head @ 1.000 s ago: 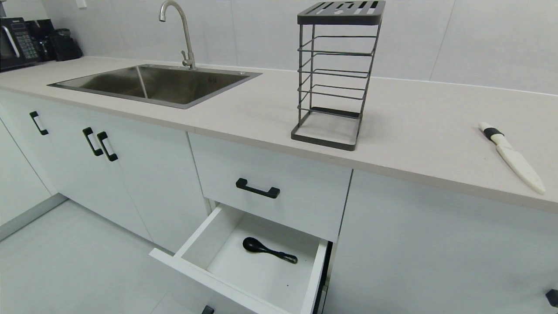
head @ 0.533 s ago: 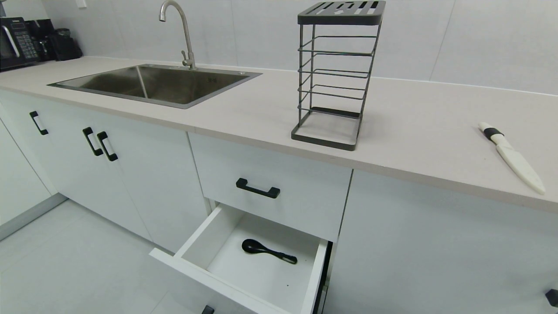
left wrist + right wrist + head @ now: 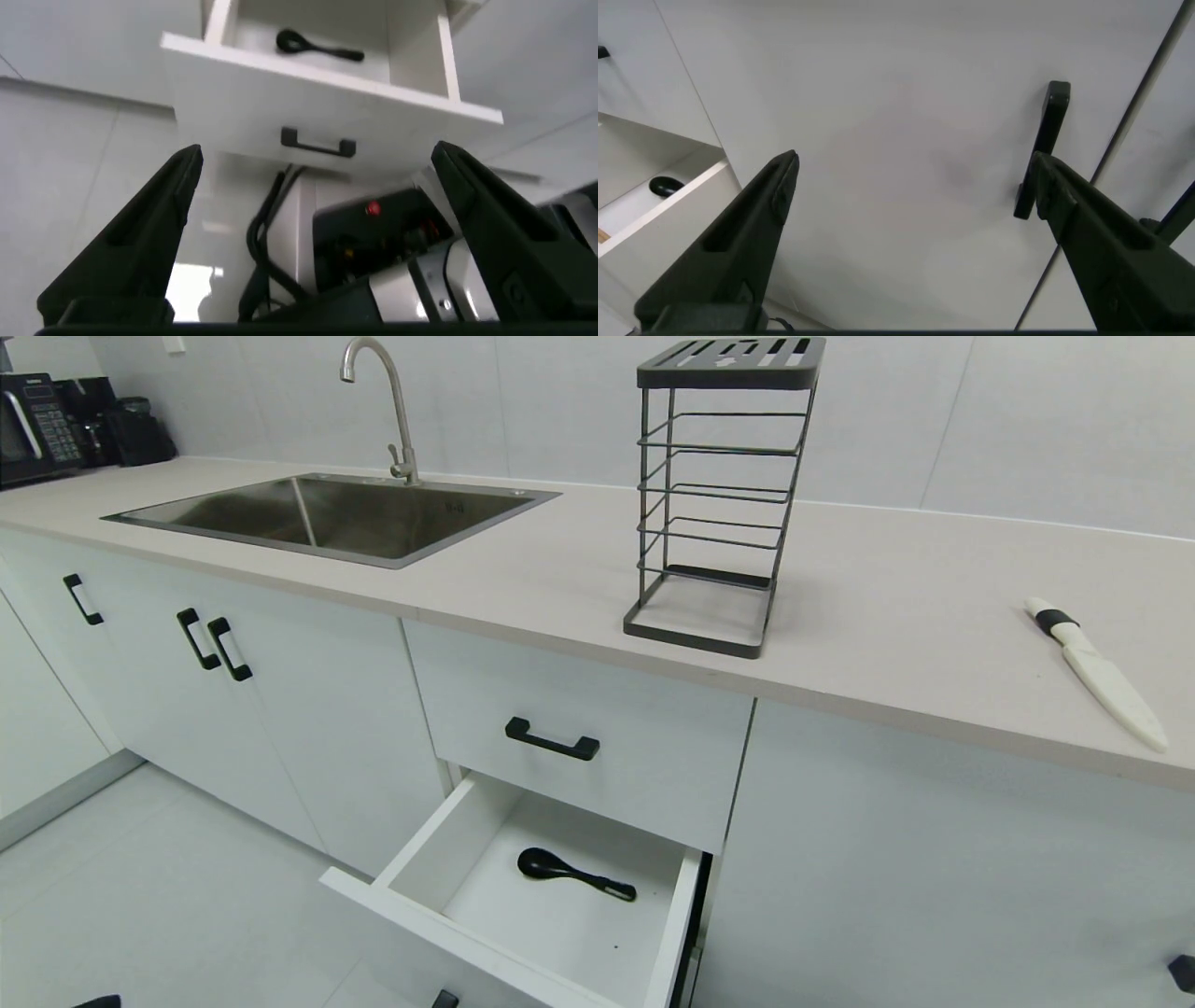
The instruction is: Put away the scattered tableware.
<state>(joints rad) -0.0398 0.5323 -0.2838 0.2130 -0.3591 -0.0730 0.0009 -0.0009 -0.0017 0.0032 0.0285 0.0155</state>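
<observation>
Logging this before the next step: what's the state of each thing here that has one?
Lower drawer: open.
Upper drawer: shut.
Black spoon: lying in lower drawer.
Knife: lying on countertop.
Knife rack: upright, empty.
Left gripper: open.
Right gripper: open.

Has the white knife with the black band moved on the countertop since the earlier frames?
No. The white knife lies just as far right of the black wire rack as before.

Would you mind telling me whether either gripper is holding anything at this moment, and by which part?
Nothing is held: the left gripper and the right gripper are both open and empty.
</observation>
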